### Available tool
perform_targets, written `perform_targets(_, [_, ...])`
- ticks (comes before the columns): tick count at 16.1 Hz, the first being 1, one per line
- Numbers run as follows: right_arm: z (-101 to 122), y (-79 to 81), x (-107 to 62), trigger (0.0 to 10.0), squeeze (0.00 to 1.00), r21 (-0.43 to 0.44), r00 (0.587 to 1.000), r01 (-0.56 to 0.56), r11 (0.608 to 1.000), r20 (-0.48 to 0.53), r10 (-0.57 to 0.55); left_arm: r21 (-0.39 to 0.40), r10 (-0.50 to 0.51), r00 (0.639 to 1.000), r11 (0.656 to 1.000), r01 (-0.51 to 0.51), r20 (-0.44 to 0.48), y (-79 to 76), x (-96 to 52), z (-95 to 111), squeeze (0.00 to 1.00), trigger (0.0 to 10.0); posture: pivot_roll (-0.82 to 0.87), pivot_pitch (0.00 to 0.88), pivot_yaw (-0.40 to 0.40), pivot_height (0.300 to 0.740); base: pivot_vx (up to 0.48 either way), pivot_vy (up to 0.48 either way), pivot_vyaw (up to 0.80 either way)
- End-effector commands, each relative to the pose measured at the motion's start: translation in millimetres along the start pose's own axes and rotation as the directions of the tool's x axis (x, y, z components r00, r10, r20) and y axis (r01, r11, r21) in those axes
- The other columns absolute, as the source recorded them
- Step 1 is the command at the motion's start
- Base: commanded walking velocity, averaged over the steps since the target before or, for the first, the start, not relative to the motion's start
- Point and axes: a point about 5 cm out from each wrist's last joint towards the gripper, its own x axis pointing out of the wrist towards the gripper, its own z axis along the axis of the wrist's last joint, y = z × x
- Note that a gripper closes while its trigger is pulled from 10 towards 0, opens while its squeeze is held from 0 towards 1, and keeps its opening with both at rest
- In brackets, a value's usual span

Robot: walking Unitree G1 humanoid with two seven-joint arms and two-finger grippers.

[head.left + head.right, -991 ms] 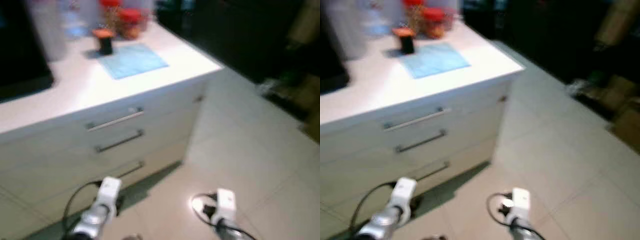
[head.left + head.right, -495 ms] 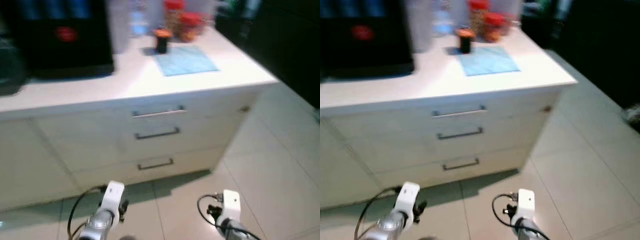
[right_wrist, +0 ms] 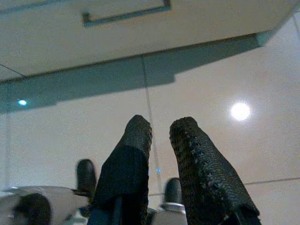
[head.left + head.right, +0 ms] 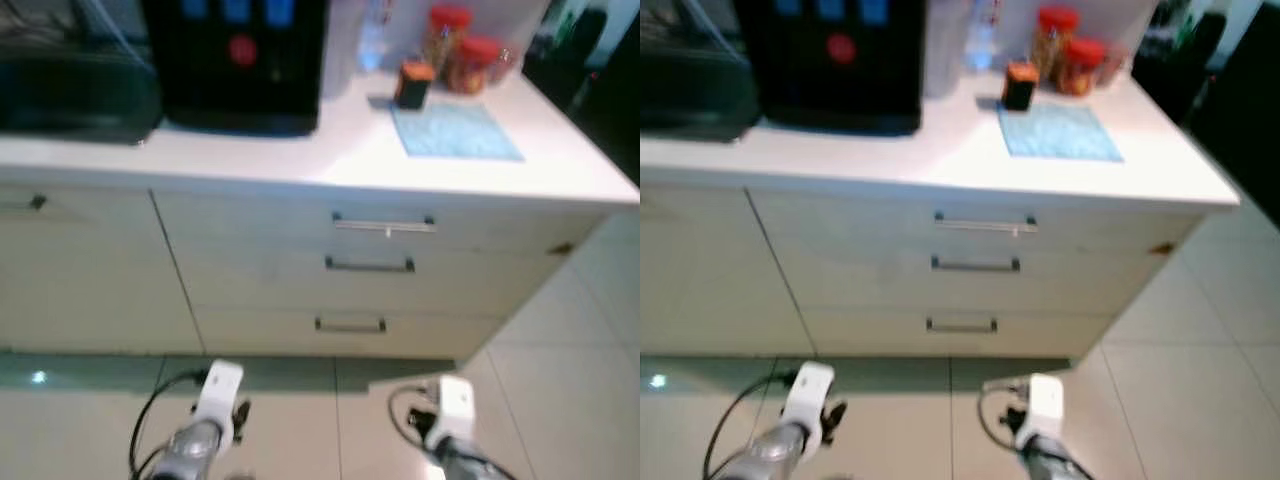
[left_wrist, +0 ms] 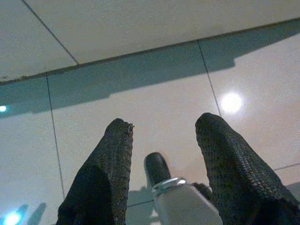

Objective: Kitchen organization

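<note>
**Approach to counter, both arms low**

Left gripper (image 5: pixel 161 136) fingers spread, empty; right gripper (image 3: pixel 161 136) fingers nearly together, empty, both above floor tiles. Far right on the white countertop (image 4: pixel 300 160): red-lidded glass jars (image 4: pixel 462 50), likely smooth and fragile; grip mid-body, below lid.

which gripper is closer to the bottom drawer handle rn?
Right. The right gripper hangs low over the floor tiles just below and slightly right of the bottom drawer handle. The left gripper also hangs low, further off to the handle's left.
</note>
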Motion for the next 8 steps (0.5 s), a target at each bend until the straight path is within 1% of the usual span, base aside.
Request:
perform_targets(1, [-0.6,-9.4,-1.9,10.0,0.0,0.023,1.0,0.023,0.999,0.001,-0.023,-0.024,0.002,1.0,1.0,-0.001,0.013,-2.7,1.6,5.7,0.0,10.0,-0.04,0.0,-0.074,0.74,0.0,0.0,0.0])
perform_targets(2, [-0.7,-9.9,-2.0,10.0,0.0,0.026,1.0,0.024,0.999,0.001,-0.024,-0.028,0.005,1.0,1.0,-0.005,0.008,-1.6,1.3,4.5,0.0,10.0,-0.04,0.0,-0.078,0.74,0.0,0.334,0.0])
perform_targets(8, [-1.1,-10.8,-2.3,10.0,0.0,0.029,1.0,0.024,0.999,0.001,-0.024,-0.029,0.013,1.0,0.999,-0.013,-0.012,0.2,0.5,0.1,0.0,10.0,-0.03,0.0,-0.081,0.74,0.0,0.48,0.0])
